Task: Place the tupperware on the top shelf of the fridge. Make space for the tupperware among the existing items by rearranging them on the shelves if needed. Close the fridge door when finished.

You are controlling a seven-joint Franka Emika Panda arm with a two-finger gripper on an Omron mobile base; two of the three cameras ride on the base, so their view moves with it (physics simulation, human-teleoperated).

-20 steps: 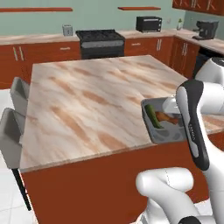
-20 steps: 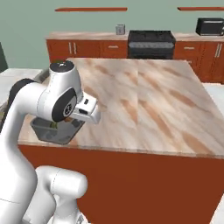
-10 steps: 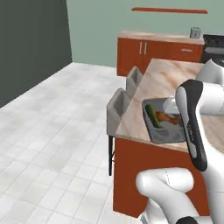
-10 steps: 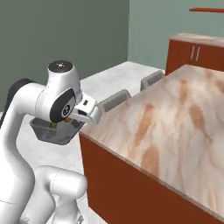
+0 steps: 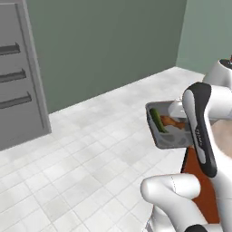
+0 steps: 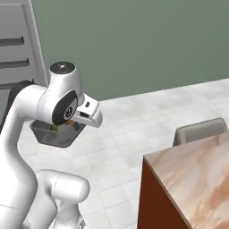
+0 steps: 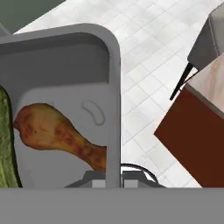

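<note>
Tupperware (image 7: 65, 57), a shallow grey container with rounded corners, sits closest to the hand camera, its right wall running straight down to the gripper (image 7: 114, 177), whose fingers are pinched tight on that rim. Inside it lie a browned chicken drumstick (image 7: 57, 133) and, against its far left side, a green vegetable (image 7: 6, 144). No label, brand or writing can be read on the container or anywhere else in these pictures.

From the left base camera the tupperware (image 5: 165, 129) hangs in the air beside the white arm, held roughly level above the white tiled floor (image 5: 81, 158), with the green vegetable (image 5: 157, 120) and the drumstick (image 5: 172, 122) showing over its rim. From the right base camera it shows as a dark grey tub (image 6: 53, 134) tucked under the arm's wrist.

Further out stands a counter with a marbled top and red-brown sides (image 6: 192, 174), and a grey chair (image 6: 201, 129) is just behind it. Beyond the floor stands a dull green wall (image 5: 104, 41). At the far left is the fridge door (image 5: 20, 72), light grey, with grey racks across the face turned this way.
</note>
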